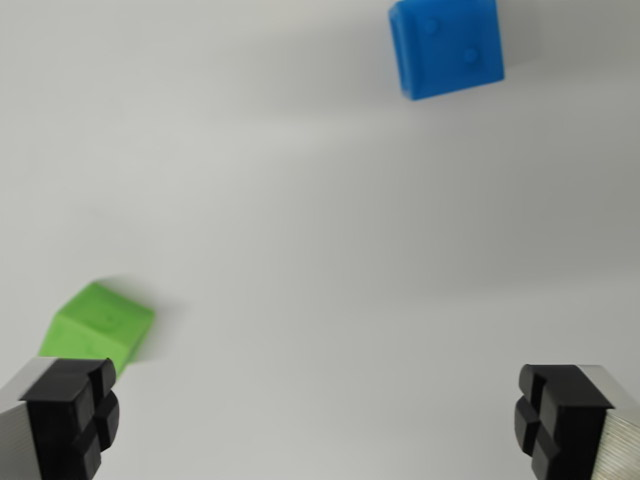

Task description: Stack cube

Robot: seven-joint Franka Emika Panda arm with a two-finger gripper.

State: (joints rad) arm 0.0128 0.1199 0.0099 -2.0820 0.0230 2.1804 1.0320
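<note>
Item one, your gripper (318,420): both fingertips sit at the bottom of the wrist view, spread wide to the two lower corners, with bare surface between them and nothing held. You see a black ridged pad (75,415) on a grey metal finger at the wrist view's left, and its twin (555,420) at the wrist view's right. Item two, the green cube (100,328): it lies low at the wrist view's left, just above the left fingertip and partly overlapped by it in the picture; whether the two touch you cannot tell. Its outline is blurred and its faces look tilted relative to the frame. It sits outside the gap between the fingers. Item three, the blue cube (445,47): you find it at the top of the view, right of centre, cut by the upper edge, with small round marks faintly visible on its faces. It rests well apart from the green cube. Item four, the table (320,250): a plain pale grey-white surface carrying both cubes.
</note>
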